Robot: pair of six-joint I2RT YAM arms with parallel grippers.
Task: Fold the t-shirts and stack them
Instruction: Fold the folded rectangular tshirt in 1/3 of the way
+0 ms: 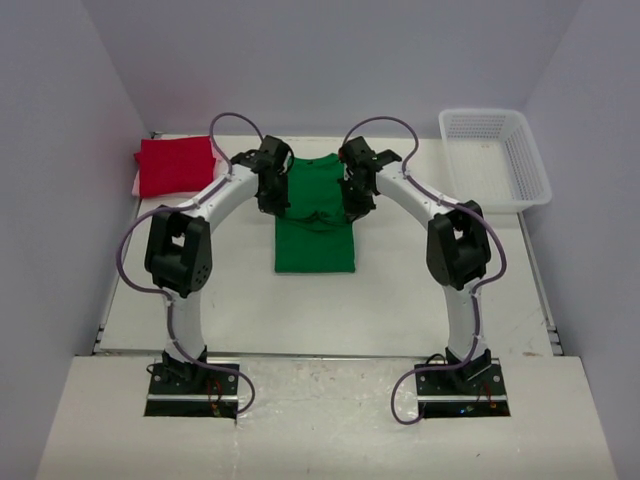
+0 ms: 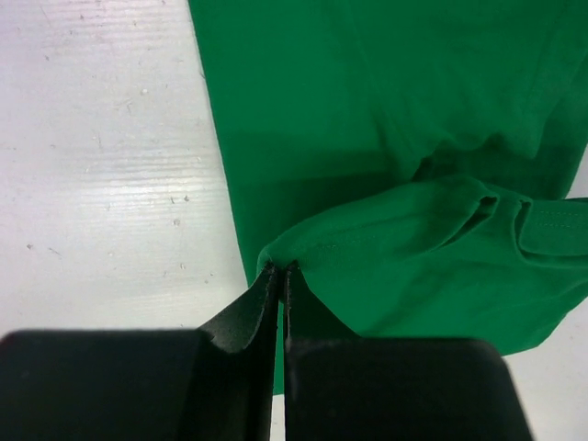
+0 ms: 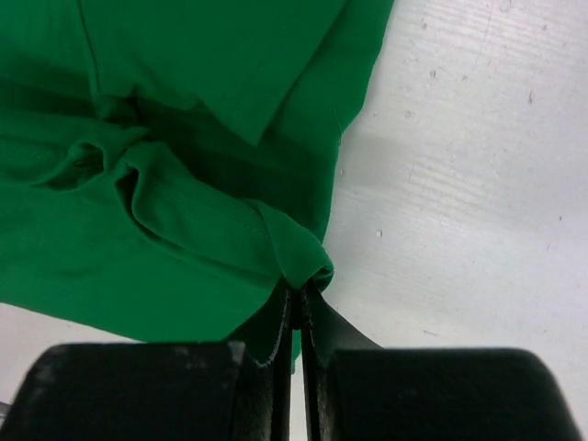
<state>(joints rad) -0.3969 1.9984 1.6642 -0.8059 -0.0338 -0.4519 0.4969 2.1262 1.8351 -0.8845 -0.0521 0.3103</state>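
Note:
The bright green t-shirt [image 1: 315,235] lies in the middle of the table, folded to a narrow strip. My left gripper [image 1: 273,200] is shut on its left edge, a pinch of green cloth [image 2: 303,253] between the fingertips. My right gripper [image 1: 356,203] is shut on its right edge, where cloth [image 3: 299,253] bunches at the tips. Both hold the cloth lifted and creased over the shirt's middle. The red t-shirt [image 1: 176,166] lies folded at the far left on a pale pink one [image 1: 137,185], of which only an edge shows.
A white plastic mesh basket [image 1: 495,157] stands at the far right. White walls close in the table at left, back and right. The arms' bases [image 1: 193,385] are bolted at the near edge.

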